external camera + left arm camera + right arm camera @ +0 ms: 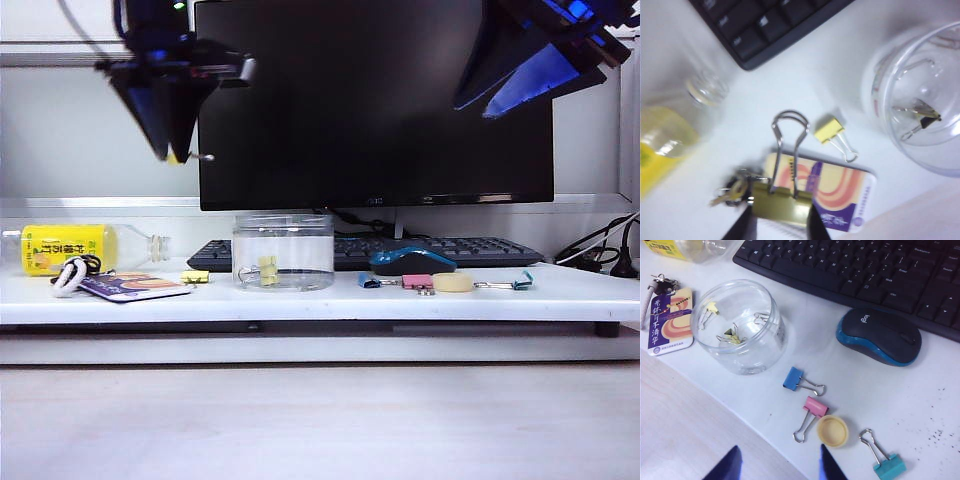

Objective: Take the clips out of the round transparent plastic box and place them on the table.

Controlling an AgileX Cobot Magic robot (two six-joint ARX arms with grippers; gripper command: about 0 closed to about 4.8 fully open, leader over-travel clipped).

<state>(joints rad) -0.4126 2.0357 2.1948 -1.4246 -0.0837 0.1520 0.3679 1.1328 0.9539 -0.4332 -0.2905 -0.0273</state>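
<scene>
- The tabletop (560,290) carries the round transparent plastic box (283,252) at centre, rigid and slick.
- My left claw (780,220), high at ten o'clock, grips a clip (781,200): light, stiff, held by its body.
- My right claw (777,465) hangs released, at two o'clock.
- Clips (730,335) remain inside the box; one (829,131) lies just beside it at nine o'clock.

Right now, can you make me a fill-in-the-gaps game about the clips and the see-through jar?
1. The left gripper is holding a yellow ____.
2. One yellow clip lies on the white ____, beside the jar.
3. The right gripper hangs above the table with its jaws ____.
4. The mouse is black and ____.

Missing words: clip, table, open, blue.
</scene>
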